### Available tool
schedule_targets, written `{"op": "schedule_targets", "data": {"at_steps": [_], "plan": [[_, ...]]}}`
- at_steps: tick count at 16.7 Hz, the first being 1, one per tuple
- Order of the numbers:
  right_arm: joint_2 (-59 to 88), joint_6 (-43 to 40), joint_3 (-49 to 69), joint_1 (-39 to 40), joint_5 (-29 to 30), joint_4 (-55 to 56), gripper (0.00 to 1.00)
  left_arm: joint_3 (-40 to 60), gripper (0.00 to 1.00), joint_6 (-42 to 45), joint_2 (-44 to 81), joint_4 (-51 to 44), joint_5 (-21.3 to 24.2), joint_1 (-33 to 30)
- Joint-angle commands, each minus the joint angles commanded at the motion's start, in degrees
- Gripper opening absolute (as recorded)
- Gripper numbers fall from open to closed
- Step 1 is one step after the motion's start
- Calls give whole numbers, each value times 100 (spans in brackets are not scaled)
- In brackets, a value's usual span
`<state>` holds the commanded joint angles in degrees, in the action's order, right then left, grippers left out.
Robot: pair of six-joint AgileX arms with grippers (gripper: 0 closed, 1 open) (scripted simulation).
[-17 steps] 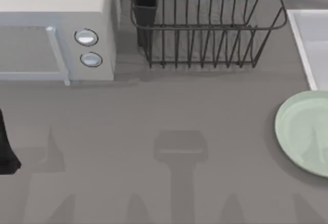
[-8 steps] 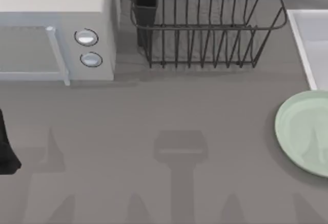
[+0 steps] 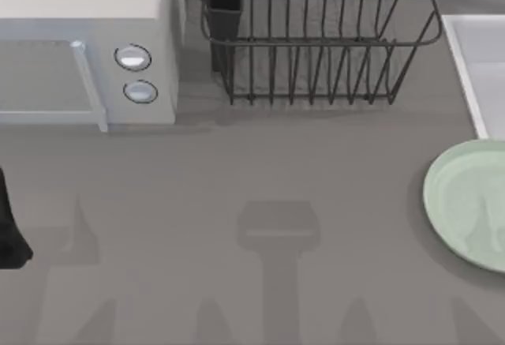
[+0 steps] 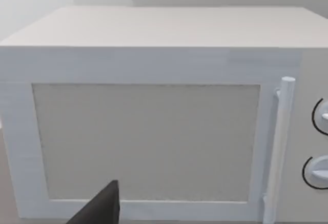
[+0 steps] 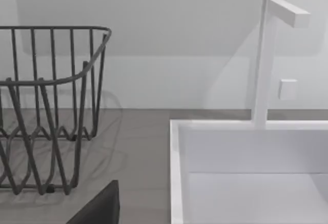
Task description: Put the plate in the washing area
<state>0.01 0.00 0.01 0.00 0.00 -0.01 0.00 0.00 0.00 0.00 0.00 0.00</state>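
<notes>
Plate: large round pale mint-green glossy plate (image 3: 467, 203), flat on the grey tabletop (image 3: 276, 171) at the right edge of the top view, partly cut off by the frame.
Washing area: light grey-white rectangular sink basin (image 3: 481, 69), upper right of the top view, just beyond the plate; near but apart.
Key relation: sink directly up-frame from the plate; right arm judged the nearer, left arm far across.
Left claw: dark tip (image 4: 100, 207) at the lower edge of the left wrist view, facing the white box-shaped microwave (image 4: 154, 116); opening cannot be told, nothing seen held.
Right claw: dark tip (image 5: 100, 207) at the lower edge of the right wrist view, before the dark wire dish rack (image 5: 46, 111) and sink; opening cannot be told.
</notes>
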Motion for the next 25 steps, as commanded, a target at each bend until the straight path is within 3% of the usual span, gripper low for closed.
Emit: {"op": "schedule_targets", "data": {"at_steps": [7,19,25], "plan": [[1690,340,1473,325,1,-1152,100,0,100,0,0,0,0,0],[8413,1472,6433,1405,4,-4986,100,0,100,0,0,0,0,0],[10569,1832,8004,1748,5,-6204,100,0,100,0,0,0,0,0]]}}
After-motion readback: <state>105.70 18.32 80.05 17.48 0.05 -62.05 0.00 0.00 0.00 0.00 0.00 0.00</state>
